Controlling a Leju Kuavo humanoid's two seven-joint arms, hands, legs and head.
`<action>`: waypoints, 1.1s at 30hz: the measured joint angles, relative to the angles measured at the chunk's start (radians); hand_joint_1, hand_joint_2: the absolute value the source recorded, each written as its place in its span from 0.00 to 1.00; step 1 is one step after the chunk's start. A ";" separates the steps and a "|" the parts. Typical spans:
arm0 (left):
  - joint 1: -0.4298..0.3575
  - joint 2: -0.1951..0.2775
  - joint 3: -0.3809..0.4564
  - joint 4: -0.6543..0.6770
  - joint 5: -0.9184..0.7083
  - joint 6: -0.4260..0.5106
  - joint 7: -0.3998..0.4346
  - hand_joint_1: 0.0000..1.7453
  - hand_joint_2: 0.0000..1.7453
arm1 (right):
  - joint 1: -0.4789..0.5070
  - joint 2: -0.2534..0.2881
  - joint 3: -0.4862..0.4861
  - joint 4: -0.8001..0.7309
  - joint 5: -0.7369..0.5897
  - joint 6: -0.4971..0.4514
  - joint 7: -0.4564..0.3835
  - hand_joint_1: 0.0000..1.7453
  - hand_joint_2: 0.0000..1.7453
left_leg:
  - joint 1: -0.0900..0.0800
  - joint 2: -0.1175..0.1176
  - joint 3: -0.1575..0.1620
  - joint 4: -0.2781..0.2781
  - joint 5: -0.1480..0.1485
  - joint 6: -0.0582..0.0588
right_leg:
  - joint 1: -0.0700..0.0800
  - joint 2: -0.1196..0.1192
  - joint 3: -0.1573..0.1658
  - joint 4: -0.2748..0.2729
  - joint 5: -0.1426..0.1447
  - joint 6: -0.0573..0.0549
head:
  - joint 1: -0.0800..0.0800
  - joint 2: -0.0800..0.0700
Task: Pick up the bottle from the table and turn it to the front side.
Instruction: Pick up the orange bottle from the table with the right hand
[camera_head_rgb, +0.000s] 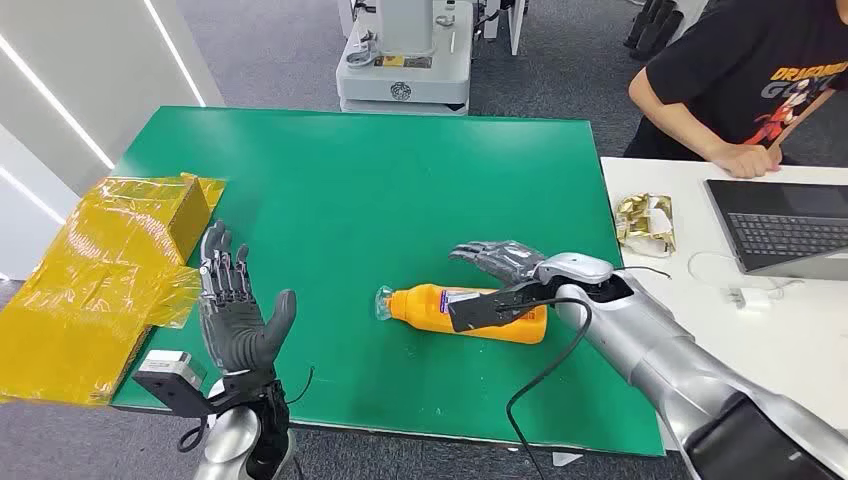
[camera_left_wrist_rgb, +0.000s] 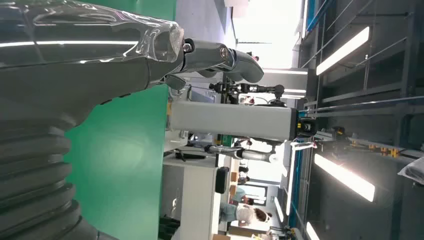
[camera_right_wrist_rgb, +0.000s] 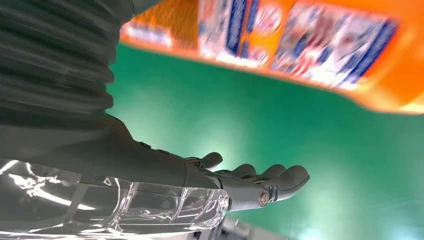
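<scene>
An orange bottle (camera_head_rgb: 455, 311) with a clear cap lies on its side on the green table (camera_head_rgb: 370, 180), cap pointing to my left. Its printed label (camera_right_wrist_rgb: 300, 45) shows close up in the right wrist view. My right hand (camera_head_rgb: 500, 262) hovers just beyond the bottle, fingers spread and holding nothing; its fingers (camera_right_wrist_rgb: 260, 180) stand apart from the bottle over the green surface. My left hand (camera_head_rgb: 232, 315) is raised upright near the table's front left edge, palm facing away from me, fingers apart and holding nothing; its thumb (camera_left_wrist_rgb: 235, 60) shows in the left wrist view.
A yellow film-wrapped box (camera_head_rgb: 110, 270) sits at the table's left edge beside my left hand. A white desk (camera_head_rgb: 690, 290) to the right holds a laptop (camera_head_rgb: 785, 225), cables and gold wrapping (camera_head_rgb: 645, 222). A person (camera_head_rgb: 750, 75) sits behind it. Another robot base (camera_head_rgb: 405, 60) stands beyond the table.
</scene>
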 joint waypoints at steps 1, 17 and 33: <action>-0.001 -0.001 0.000 0.002 0.000 0.000 0.000 0.00 1.00 | 0.003 0.001 0.000 0.002 -0.006 0.005 -0.002 0.00 1.00 | 0.000 0.000 0.000 0.000 0.000 0.000 | 0.000 0.000 0.000 0.000 0.000 0.000 | 0.000 0.000; -0.004 -0.006 0.000 0.012 0.002 0.010 0.000 0.00 1.00 | 0.016 0.013 0.009 0.037 -0.028 0.091 0.045 0.00 1.00 | 0.000 0.000 0.000 0.000 0.000 0.000 | 0.000 0.000 0.000 0.000 0.000 0.000 | 0.000 0.000; 0.000 0.004 0.000 0.018 0.006 0.028 0.000 0.00 1.00 | -0.065 -0.065 0.135 0.041 0.061 0.116 0.203 0.00 1.00 | 0.000 0.000 -0.001 0.002 0.000 0.000 | 0.000 0.000 0.000 0.000 0.000 0.000 | 0.000 0.000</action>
